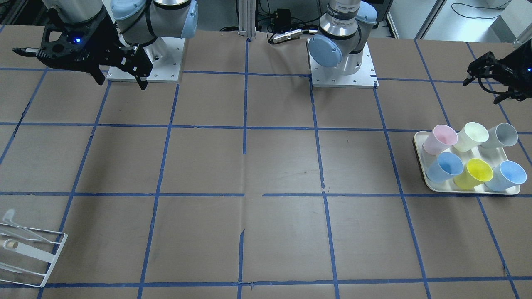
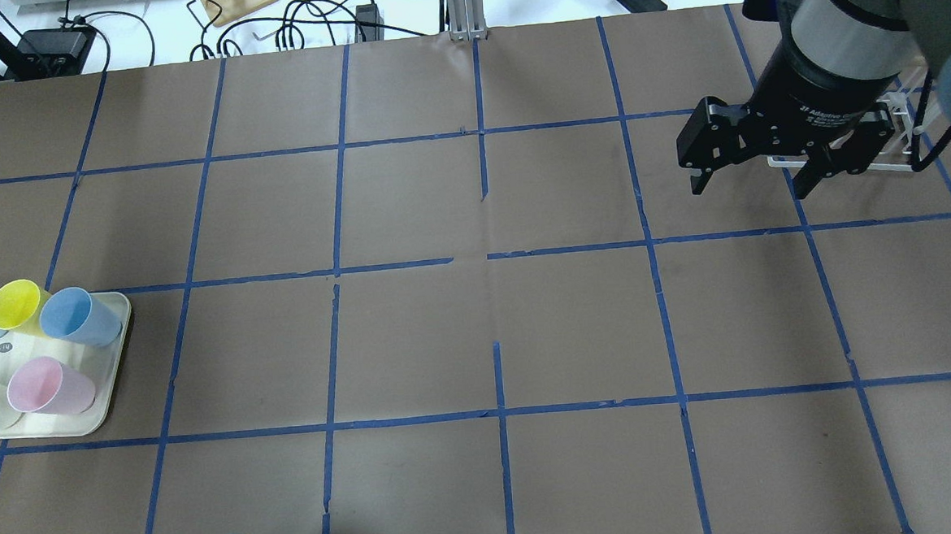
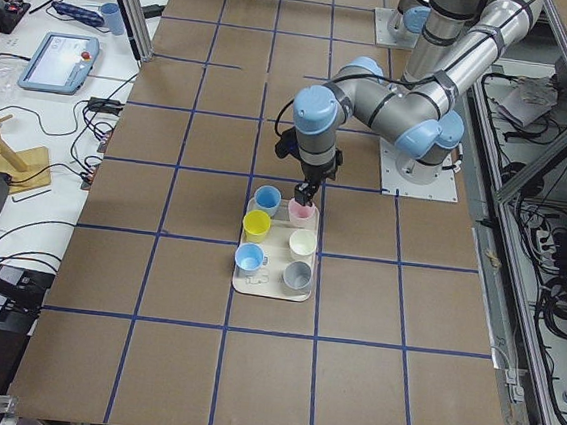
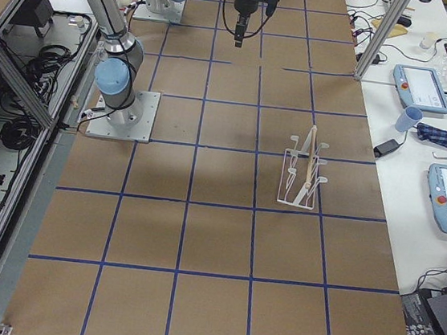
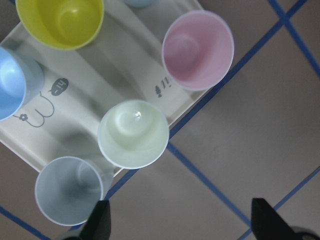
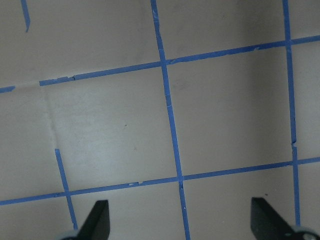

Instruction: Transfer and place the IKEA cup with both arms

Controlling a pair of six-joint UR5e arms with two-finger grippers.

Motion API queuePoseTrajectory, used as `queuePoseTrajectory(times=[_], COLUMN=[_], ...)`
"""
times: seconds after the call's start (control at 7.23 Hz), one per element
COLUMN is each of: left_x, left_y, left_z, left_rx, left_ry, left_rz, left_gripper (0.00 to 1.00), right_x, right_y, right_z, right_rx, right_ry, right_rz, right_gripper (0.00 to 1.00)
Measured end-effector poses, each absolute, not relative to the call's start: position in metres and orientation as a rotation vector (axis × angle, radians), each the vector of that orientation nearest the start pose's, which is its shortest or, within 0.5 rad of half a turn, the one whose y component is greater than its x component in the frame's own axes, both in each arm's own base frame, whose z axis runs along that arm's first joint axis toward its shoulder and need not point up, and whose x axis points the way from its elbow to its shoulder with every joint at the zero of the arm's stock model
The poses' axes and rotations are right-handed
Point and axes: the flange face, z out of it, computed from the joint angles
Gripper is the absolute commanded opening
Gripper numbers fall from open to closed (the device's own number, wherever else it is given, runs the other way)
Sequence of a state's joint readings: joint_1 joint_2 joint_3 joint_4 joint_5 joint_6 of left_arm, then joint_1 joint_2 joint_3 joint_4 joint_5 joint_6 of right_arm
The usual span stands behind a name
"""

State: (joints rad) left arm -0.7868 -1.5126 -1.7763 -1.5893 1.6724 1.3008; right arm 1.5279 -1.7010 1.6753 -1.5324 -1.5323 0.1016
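Note:
The IKEA cup (image 1: pixel 501 136), pale grey-white, stands on a cream tray (image 1: pixel 419 143) at the outer corner on the robot's side, beside a cream-yellow cup (image 1: pixel 471 136). It shows in the left wrist view (image 5: pixel 70 190) at the lower left, close to one fingertip (image 5: pixel 100 222). My left gripper (image 1: pixel 482 90) is open and empty and hovers above the tray's robot-side edge; in the wrist view (image 5: pixel 182 225) bare table lies between its fingers. My right gripper (image 2: pixel 752 187) is open and empty, raised above bare table on the other side (image 6: pixel 182 225).
The tray also holds a pink cup (image 1: pixel 439 139), a yellow cup (image 1: pixel 474 173) and two light blue cups (image 1: pixel 445 166). A white wire rack (image 1: pixel 29 253) stands at the table's right end, partly behind my right gripper in the overhead view (image 2: pixel 900 143). Blue tape lines grid the brown table.

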Motion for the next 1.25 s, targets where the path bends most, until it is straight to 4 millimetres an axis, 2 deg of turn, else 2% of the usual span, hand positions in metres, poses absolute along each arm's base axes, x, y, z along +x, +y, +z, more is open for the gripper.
queuePoseTrajectory(times=[0.14, 0.42, 0.69, 0.97, 1.25], left_x=[0.185, 0.083, -0.008, -0.079, -0.131], left_y=[-0.412, -0.43, -0.439, -0.444, -0.443], left_z=[0.426, 0.448, 0.474, 0.484, 0.481], left_rx=[0.757, 0.59, 0.464, 0.279, 0.199], left_ry=[3.11, 3.1, 3.087, 3.164, 3.188], left_rz=[0.28, 0.234, 0.159, 0.115, 0.106], left_gripper=[1.0, 1.0, 1.0, 1.0, 1.0], right_x=[0.118, 0.117, 0.117, 0.117, 0.117], right_y=[-0.44, -0.44, -0.44, -0.442, -0.443], right_z=[0.493, 0.493, 0.495, 0.5, 0.5], right_rx=[0.226, 0.238, 0.246, 0.248, 0.25], right_ry=[3.096, 3.102, 3.106, 3.105, 3.101], right_rz=[0.026, 0.029, 0.023, 0.002, 0.002], right_gripper=[1.0, 1.0, 1.0, 1.0, 1.0])
